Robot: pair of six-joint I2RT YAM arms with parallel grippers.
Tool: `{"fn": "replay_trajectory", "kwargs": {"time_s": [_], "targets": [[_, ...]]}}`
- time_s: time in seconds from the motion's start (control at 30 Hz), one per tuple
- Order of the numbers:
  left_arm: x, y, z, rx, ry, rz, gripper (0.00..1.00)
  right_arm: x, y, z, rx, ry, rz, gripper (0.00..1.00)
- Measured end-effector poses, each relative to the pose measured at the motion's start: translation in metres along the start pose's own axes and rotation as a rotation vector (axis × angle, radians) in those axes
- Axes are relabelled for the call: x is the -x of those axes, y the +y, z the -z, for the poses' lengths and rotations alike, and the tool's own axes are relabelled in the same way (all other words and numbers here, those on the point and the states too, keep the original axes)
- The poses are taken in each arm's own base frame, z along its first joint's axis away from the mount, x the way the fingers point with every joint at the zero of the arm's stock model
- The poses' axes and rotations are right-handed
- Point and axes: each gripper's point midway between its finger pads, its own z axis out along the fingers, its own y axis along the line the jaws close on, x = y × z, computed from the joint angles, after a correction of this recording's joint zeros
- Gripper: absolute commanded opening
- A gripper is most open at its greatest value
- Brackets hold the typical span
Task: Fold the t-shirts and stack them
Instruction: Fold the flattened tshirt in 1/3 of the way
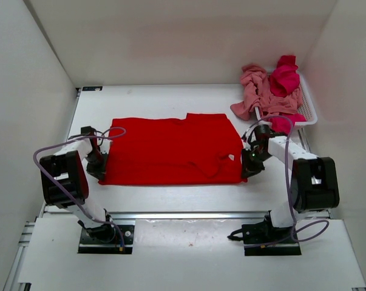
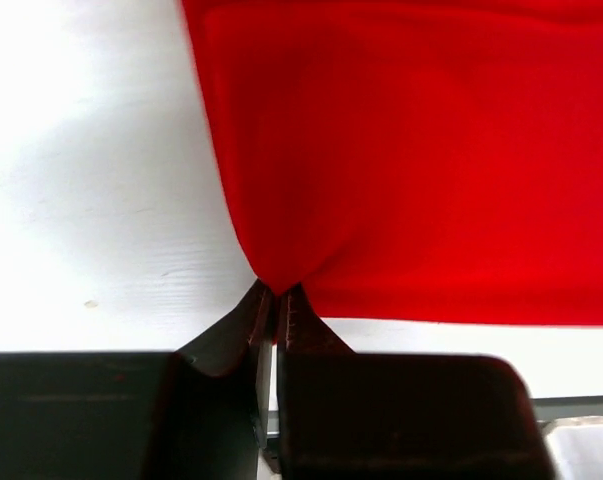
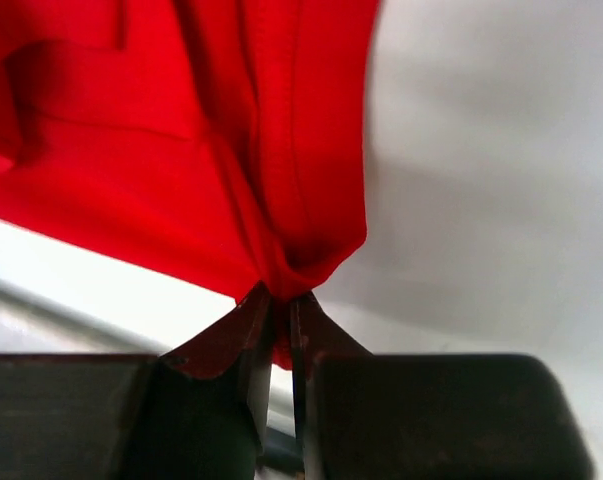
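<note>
On the table (image 1: 170, 195) near its front edge, left gripper (image 1: 100, 172) and right gripper (image 1: 249, 170) each clamped a near corner of the red t-shirt (image 1: 170, 151)
It lay flat mid-table, long axis left to right, stretching away from both grippers toward the far edge. Salmon t-shirt (image 1: 254, 91) and magenta t-shirt (image 1: 284, 76) were heaped at the basket (image 1: 311, 111) in the far-right corner; the red shirt's white tag (image 1: 231, 157) showed no legible writing

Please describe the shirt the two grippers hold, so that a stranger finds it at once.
In the middle of the white table lies a bright red t-shirt, spread flat. The left gripper and right gripper pinch its near corners. The magenta shirt and salmon pink shirt lie heaped at the basket instead.
</note>
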Motion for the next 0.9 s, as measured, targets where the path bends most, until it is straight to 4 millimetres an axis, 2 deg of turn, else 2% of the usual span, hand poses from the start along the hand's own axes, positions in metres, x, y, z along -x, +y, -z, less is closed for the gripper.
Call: {"fn": "replay_trajectory", "kwargs": {"time_s": [0.03, 0.07, 0.1, 0.13, 0.17, 0.2, 0.23, 0.27, 0.3, 0.4, 0.47, 0.53, 0.6, 0.63, 0.7, 0.77, 0.9], "targets": [[-0.001, 0.002, 0.000, 0.001, 0.003, 0.002, 0.08, -0.009, 0.003, 0.003, 0.000, 0.020, -0.001, 0.00], [-0.003, 0.005, 0.000, 0.005, 0.006, 0.002, 0.09, -0.016, 0.006, 0.007, 0.001, 0.038, -0.001, 0.12], [-0.004, 0.007, 0.000, 0.012, 0.008, -0.001, 0.12, -0.020, 0.010, 0.009, 0.004, 0.046, 0.005, 0.32], [-0.004, 0.009, 0.000, 0.019, 0.011, -0.005, 0.22, -0.022, 0.012, 0.011, 0.002, 0.049, 0.002, 0.38], [-0.005, 0.012, 0.001, 0.036, 0.017, -0.016, 0.42, -0.024, 0.009, 0.013, -0.016, 0.051, 0.004, 0.44], [-0.005, 0.015, 0.001, 0.057, 0.023, -0.032, 0.53, -0.025, 0.003, 0.015, -0.038, 0.053, -0.007, 0.45], [-0.006, 0.019, 0.002, 0.085, 0.030, -0.042, 0.71, -0.025, -0.005, 0.017, -0.060, 0.052, -0.027, 0.48], [-0.006, 0.022, 0.004, 0.109, 0.032, -0.050, 0.98, -0.025, -0.013, 0.020, -0.081, 0.049, -0.056, 0.49], [-0.005, 0.026, 0.008, 0.136, 0.029, -0.057, 0.99, -0.025, -0.022, 0.025, -0.102, 0.043, -0.086, 0.50], [0.001, 0.036, 0.027, 0.209, -0.029, -0.071, 0.99, -0.012, -0.042, 0.042, -0.167, -0.003, -0.128, 0.44], [0.007, 0.040, 0.045, 0.254, -0.088, -0.092, 0.99, 0.004, -0.038, 0.050, -0.190, -0.047, -0.070, 0.45], [0.012, 0.042, 0.061, 0.297, -0.135, -0.113, 0.99, 0.027, -0.012, 0.053, -0.201, -0.101, 0.083, 0.48], [0.020, 0.038, 0.071, 0.318, -0.168, -0.144, 0.98, 0.046, 0.036, 0.050, -0.165, -0.149, 0.282, 0.45], [0.025, 0.034, 0.074, 0.320, -0.177, -0.162, 0.99, 0.052, 0.062, 0.047, -0.131, -0.170, 0.369, 0.44], [0.033, 0.027, 0.076, 0.315, -0.188, -0.189, 0.98, 0.049, 0.108, 0.040, -0.035, -0.174, 0.494, 0.44], [0.035, 0.023, 0.074, 0.308, -0.184, -0.200, 0.98, 0.041, 0.122, 0.034, 0.015, -0.146, 0.516, 0.40], [0.030, 0.023, 0.068, 0.296, -0.149, -0.190, 0.98, 0.035, 0.110, 0.021, 0.048, -0.058, 0.406, 0.40]]}}
